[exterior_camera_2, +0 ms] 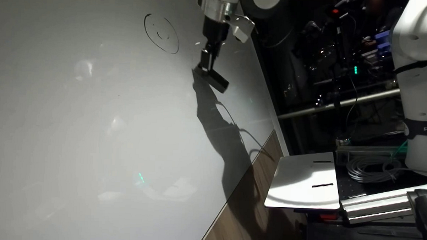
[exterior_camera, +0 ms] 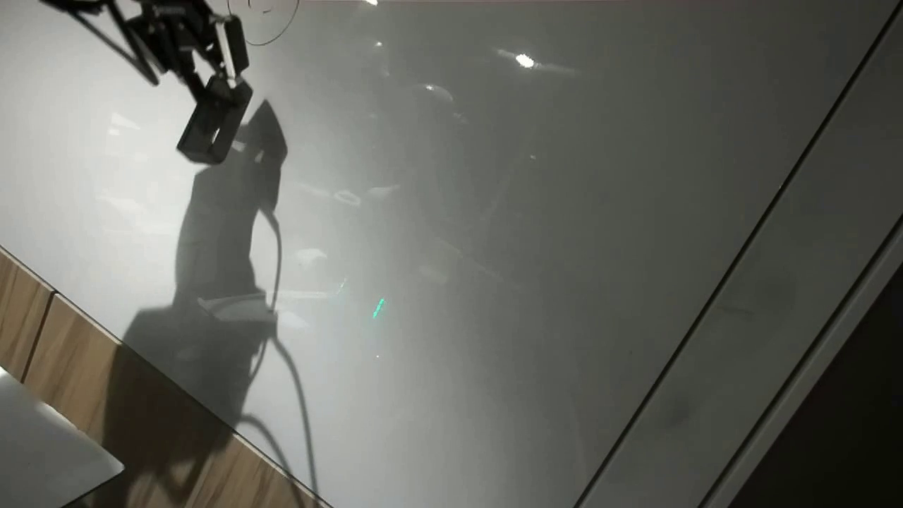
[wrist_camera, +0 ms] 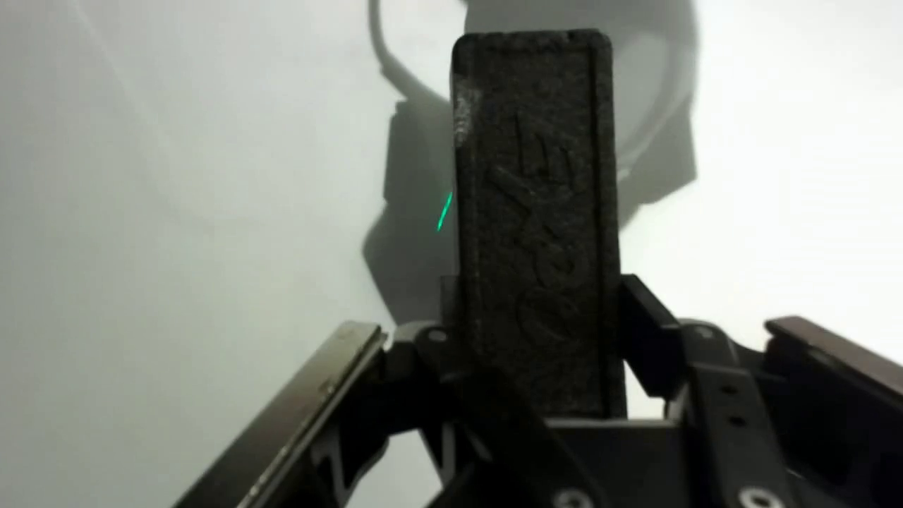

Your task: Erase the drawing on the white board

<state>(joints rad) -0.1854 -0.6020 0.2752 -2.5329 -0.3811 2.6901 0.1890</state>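
In an exterior view, the white board (exterior_camera_2: 92,130) spreads from the left; the drawing (exterior_camera_2: 159,35), round and thin-lined, sits on it; next, nearer the board's right edge, the gripper (exterior_camera_2: 206,65) is clamped on an oblong dark block (exterior_camera_2: 217,80); a wooden strip (exterior_camera_2: 218,234) borders the lower right edge.

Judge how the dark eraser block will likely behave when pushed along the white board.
The dark eraser block looks fairly stiff, since its long edges run straight. Its boxy shape should keep it from rolling. It may swivel under drag, as the claw grips it near one end and much of its length juts out.
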